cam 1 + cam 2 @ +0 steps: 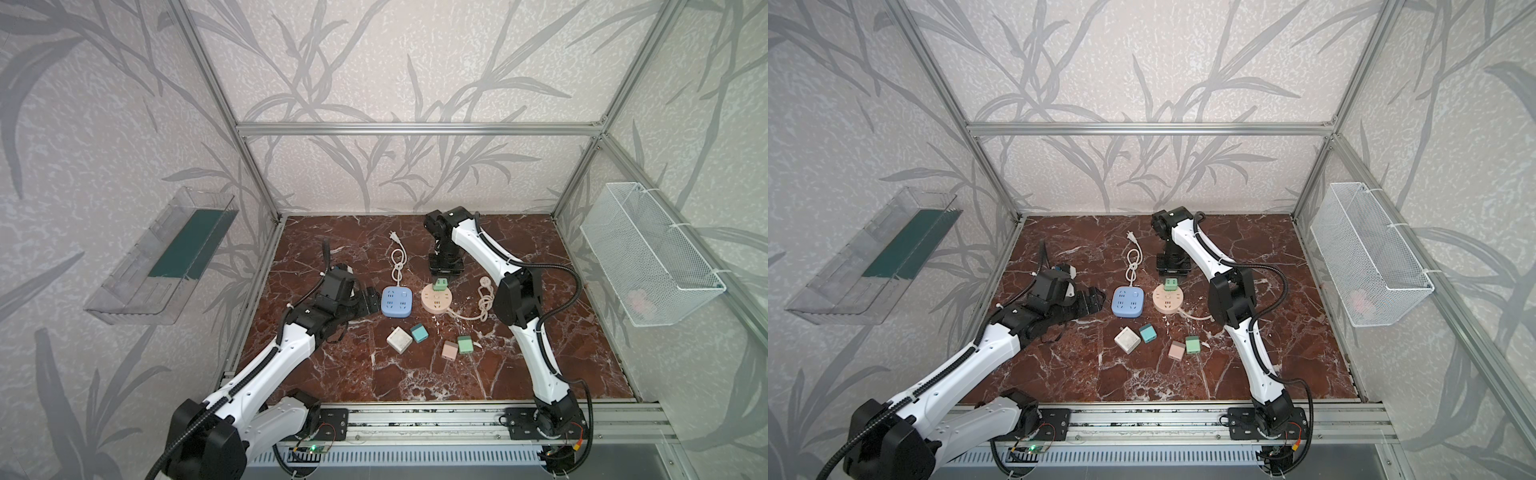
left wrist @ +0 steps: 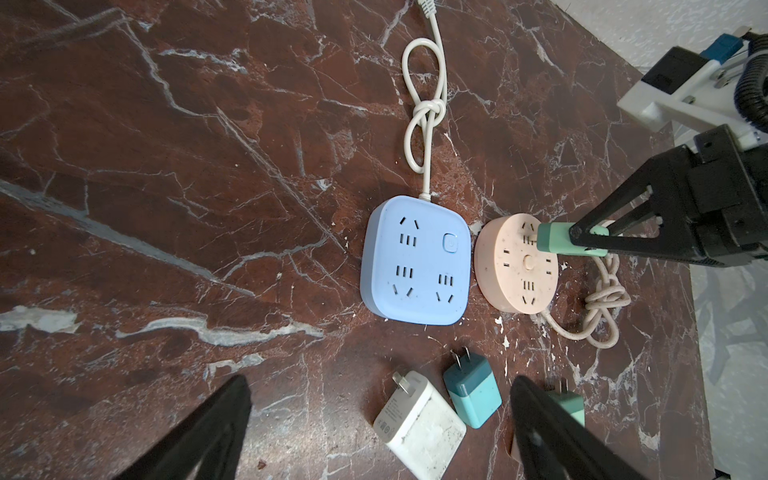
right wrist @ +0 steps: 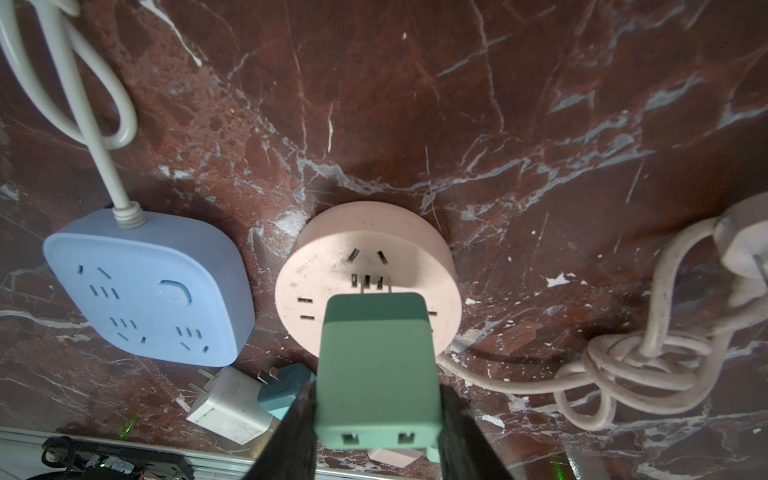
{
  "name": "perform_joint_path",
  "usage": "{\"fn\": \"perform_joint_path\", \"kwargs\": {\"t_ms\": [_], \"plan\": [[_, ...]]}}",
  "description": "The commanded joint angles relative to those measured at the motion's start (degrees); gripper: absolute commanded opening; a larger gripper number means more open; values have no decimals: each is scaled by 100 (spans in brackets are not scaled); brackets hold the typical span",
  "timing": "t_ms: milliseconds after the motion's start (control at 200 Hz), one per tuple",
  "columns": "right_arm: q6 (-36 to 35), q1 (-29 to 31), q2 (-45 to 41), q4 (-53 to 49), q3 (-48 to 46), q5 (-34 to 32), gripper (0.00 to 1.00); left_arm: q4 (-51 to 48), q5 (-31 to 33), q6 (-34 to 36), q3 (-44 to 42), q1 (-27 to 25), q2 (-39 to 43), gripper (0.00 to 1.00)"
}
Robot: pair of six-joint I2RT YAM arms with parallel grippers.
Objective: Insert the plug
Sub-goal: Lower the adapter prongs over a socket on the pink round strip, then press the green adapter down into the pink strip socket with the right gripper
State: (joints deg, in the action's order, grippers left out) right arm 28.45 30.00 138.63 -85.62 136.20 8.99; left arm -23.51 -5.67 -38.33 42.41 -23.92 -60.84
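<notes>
At the left of the red-brown marble desk (image 1: 540, 374), the left hand (image 1: 371, 302) is seen low and empty, its fingers spread wide apart, just beside the pale blue square power strip (image 1: 397, 302). Right of that strip, and close by it, the pink round power strip (image 1: 437, 298) is laid flat. Over its far part the mint-green cube plug (image 3: 376, 332) is held prongs-down, clamped between the fingers of the right hand (image 3: 376, 390). In the right wrist view the metal prongs are lined up with a row of slots on the pink face, though whether they are seated or only rest at the slot mouths cannot quite be told. Nearer the front, a white cube charger (image 1: 399, 339), a teal charger (image 1: 419, 333), a pink charger (image 1: 449, 350) and a second green charger (image 1: 465, 344) are left lying loose. The insertion itself is judged to be the step in hand; a straight press along the prongs is called for next, with the plug kept square. The round strip is unheld and could slide or tip, so bracing by the free left hand may be warranted.
</notes>
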Motion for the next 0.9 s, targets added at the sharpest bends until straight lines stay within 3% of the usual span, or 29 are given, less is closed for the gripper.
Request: {"fn": "perform_joint_path", "kwargs": {"t_ms": [0,580,895], "plan": [[-91,-4,143,-130,170,-14,0,-3,40,-13,-84,4,2,95],[-219,67,297,-291,328,59,0,22,58,-4,-128,6,-33,95],[-340,129,127,-489,291,-241,0,80,54,1,-154,9,-87,95]]}}
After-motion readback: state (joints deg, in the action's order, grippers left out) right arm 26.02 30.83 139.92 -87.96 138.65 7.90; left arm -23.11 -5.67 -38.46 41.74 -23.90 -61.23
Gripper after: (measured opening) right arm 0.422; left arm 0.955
